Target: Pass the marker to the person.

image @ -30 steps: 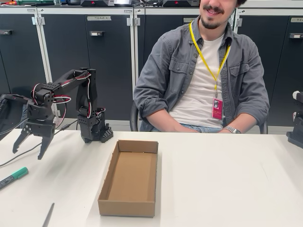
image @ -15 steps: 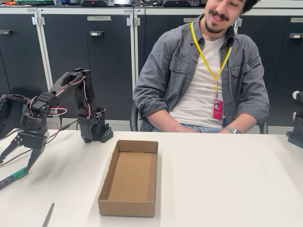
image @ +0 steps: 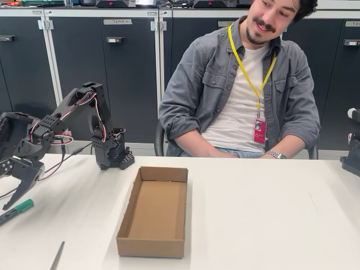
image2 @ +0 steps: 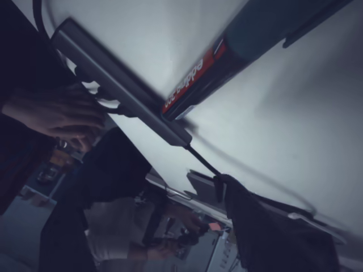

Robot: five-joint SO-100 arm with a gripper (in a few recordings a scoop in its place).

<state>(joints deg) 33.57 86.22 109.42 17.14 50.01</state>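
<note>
The marker [image: 17, 209] lies on the white table near its left edge in the fixed view, green cap toward the right. My gripper [image: 7, 191] hangs just above it, open, with one finger reaching down close to the cap and nothing held. Up close in the wrist view, the marker [image2: 227, 56] shows its green part and red-and-white label, lying on the table surface. The person [image: 247, 90] sits behind the table's far side in a grey shirt with a yellow lanyard, arms resting low.
An open cardboard box [image: 127, 219] stands in the middle of the table. A thin grey rod [image: 57, 256] lies at the front left edge. The arm's base [image: 112, 154] sits at the back left. Dark cabinets stand behind.
The arm has swung left, bringing the open gripper over the marker. The person has tilted their head to the right.
</note>
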